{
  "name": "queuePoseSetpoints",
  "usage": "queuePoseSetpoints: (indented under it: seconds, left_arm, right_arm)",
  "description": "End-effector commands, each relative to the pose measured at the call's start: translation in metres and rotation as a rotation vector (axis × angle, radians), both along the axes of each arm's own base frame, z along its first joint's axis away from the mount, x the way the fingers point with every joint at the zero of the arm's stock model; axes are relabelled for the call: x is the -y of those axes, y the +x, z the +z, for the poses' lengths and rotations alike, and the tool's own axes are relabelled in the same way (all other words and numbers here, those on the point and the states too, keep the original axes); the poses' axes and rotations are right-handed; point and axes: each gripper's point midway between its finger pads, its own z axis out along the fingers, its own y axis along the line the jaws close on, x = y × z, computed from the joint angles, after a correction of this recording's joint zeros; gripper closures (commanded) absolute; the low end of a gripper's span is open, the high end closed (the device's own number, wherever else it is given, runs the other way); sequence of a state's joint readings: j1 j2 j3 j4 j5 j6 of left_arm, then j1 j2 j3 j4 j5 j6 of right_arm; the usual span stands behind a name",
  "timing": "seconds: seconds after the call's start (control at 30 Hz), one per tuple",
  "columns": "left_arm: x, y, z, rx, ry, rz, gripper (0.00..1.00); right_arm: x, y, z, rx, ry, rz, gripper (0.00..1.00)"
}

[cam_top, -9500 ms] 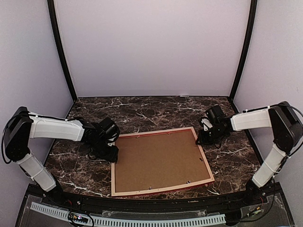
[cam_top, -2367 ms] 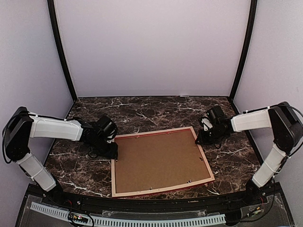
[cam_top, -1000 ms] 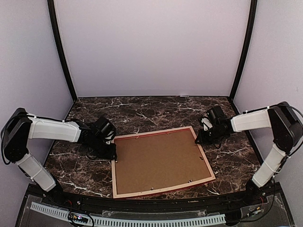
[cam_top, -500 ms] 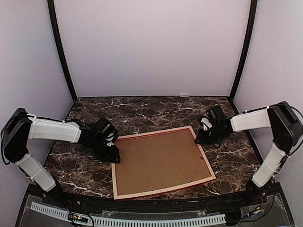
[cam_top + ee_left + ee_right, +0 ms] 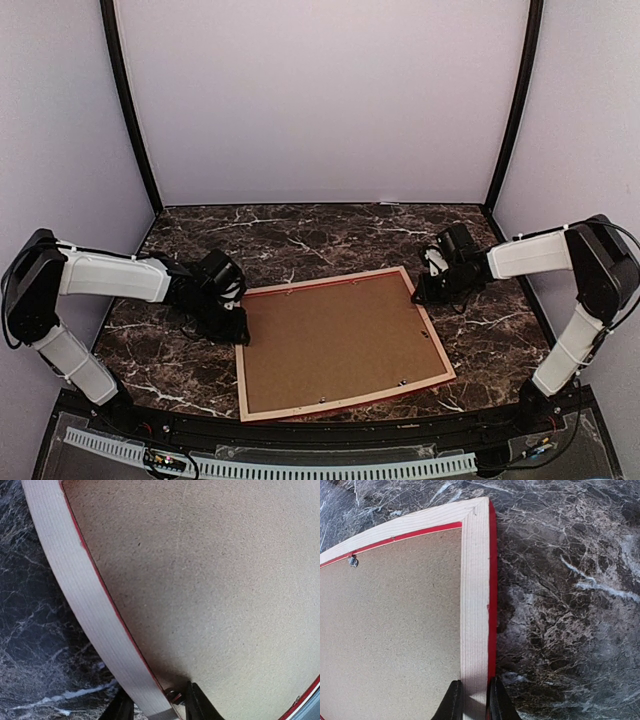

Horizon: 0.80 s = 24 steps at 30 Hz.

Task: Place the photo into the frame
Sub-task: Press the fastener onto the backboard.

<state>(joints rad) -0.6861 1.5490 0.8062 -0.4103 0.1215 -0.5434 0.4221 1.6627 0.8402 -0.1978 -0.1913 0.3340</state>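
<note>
Marble tabletop (image 5: 330, 235) dark, white-veined; frame (image 5: 240, 365) face-down; lilac walls (image 5: 320, 100) around.

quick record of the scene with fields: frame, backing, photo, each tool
frame: face down on the marble table, pale back up
backing board: brown, lying within the frame
photo: not visible
left tool: astride the frame's left rail, grip unclear
right tool: closed on the right rail near the far corner

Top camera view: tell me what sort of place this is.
Probably a lab robot-testing booth: plain pale walls with black corner posts enclose a dark marble-patterned tabletop, with left arm and right arm mounted at its near edge.
</note>
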Motion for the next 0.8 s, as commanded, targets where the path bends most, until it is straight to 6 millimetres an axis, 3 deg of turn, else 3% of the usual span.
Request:
queuePoseSetpoints:
  seconds: [0.0, 0.53, 0.77]
  left_arm:
    - [-0.002, -0.001, -0.005, 0.012, 0.013, 0.001, 0.67]
    - [0.000, 0.031, -0.015, 0.053, 0.004, 0.049, 0.70]
    - [-0.005, 0.047, -0.017, 0.080, 0.023, 0.097, 0.63]
  right_arm:
    - [0.010, -0.039, -0.040, -0.172, -0.033, -0.007, 1.00]
    - [0.001, -0.052, -0.031, -0.160, 0.085, -0.051, 1.00]
    - [-0.005, -0.058, -0.033, -0.165, 0.098, -0.049, 1.00]
